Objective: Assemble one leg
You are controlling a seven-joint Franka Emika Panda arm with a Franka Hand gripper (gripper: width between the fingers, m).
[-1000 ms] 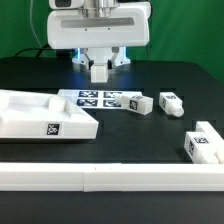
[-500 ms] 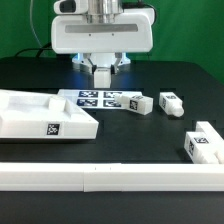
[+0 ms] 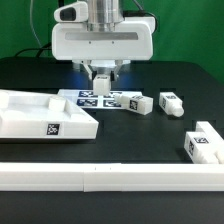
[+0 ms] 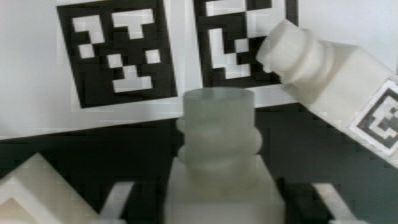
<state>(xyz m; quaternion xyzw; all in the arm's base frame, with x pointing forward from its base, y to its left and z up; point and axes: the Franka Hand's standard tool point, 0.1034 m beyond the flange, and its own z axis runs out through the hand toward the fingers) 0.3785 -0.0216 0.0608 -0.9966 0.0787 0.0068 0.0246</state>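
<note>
Wrist view showed the gripper (image 4: 217, 195), jaws narrow, holding the leg (image 4: 217, 130); it needed an upright, steady carry. Slipping looked the risk.

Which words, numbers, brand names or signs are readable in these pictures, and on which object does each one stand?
No words, numbers or brand names are readable anywhere.
Only black-and-white square tags appear, which are patterns and not text: on the marker board, the loose legs and the white panel.
</note>
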